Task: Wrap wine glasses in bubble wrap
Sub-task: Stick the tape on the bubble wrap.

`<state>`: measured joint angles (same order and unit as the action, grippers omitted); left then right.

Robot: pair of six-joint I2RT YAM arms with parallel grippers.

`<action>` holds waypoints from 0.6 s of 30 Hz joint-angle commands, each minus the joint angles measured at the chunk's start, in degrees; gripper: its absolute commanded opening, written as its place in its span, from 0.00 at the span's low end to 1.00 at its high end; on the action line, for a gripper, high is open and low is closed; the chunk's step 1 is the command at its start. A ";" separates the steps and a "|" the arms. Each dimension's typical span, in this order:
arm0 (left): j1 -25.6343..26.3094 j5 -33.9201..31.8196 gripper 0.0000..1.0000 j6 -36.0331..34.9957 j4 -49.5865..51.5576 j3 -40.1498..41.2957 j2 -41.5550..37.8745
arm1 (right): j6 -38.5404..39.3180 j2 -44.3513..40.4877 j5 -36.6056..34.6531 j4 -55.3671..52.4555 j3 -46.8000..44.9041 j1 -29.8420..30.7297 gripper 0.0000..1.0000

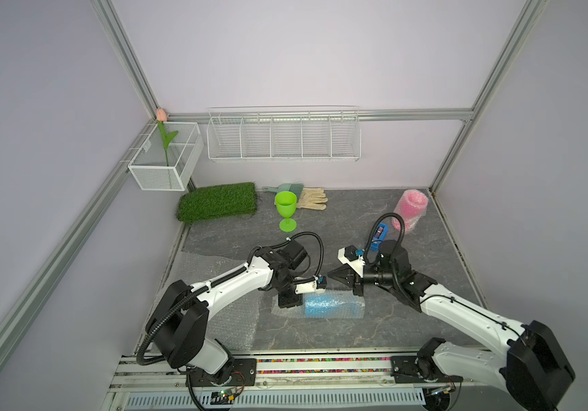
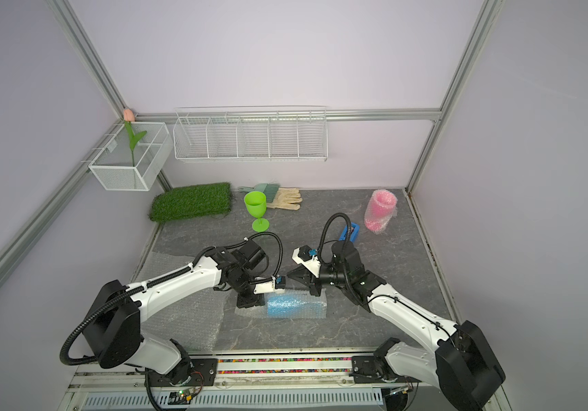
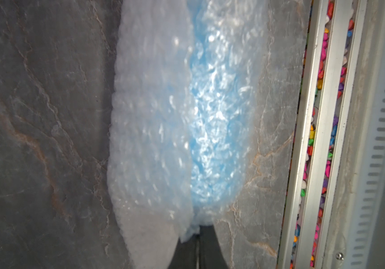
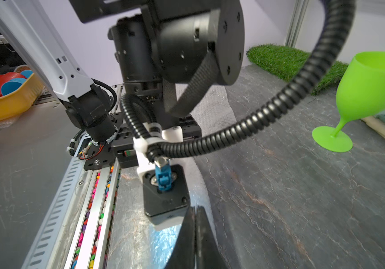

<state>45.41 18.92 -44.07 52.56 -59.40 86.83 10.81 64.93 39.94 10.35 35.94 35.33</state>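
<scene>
Behind the right arm (image 1: pixel 463 306) — half-hidden tape dispenser (image 1: pixel 384 232), wrapped pink goblet (image 1: pixel 409 210).

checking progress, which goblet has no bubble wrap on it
The lime green goblet, standing bare and upright. The pink goblet stands wrapped at the back right; the blue goblet lies wrapped on its side near the front.

My left arm stretched forward, wrist bent downward, left gripper (image 3: pixel 198 235) closed, seemingly pinching the bubble wrap (image 3: pixel 149 121), my right gripper (image 1: pixel 331 279) closed, level, pointing toward my left wrist.
</scene>
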 commanded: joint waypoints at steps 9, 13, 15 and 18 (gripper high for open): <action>0.28 0.94 0.00 -1.54 0.83 0.10 -1.12 | 2.12 -0.94 -5.64 -0.08 -1.79 -0.35 0.07; 0.30 0.84 0.00 -1.45 0.87 0.24 -1.13 | 0.39 -1.01 2.55 1.37 -2.17 -0.25 0.07; 0.30 0.77 0.00 -1.45 0.88 0.16 -1.05 | -0.61 -2.04 5.84 0.83 -2.42 0.28 0.07; 0.30 0.69 0.00 -1.50 0.86 0.16 -1.12 | -0.64 -5.85 7.23 -1.75 -3.43 2.30 0.07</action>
<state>45.41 18.92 -44.07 52.56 -59.40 86.83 10.46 62.54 42.00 10.02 34.24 36.12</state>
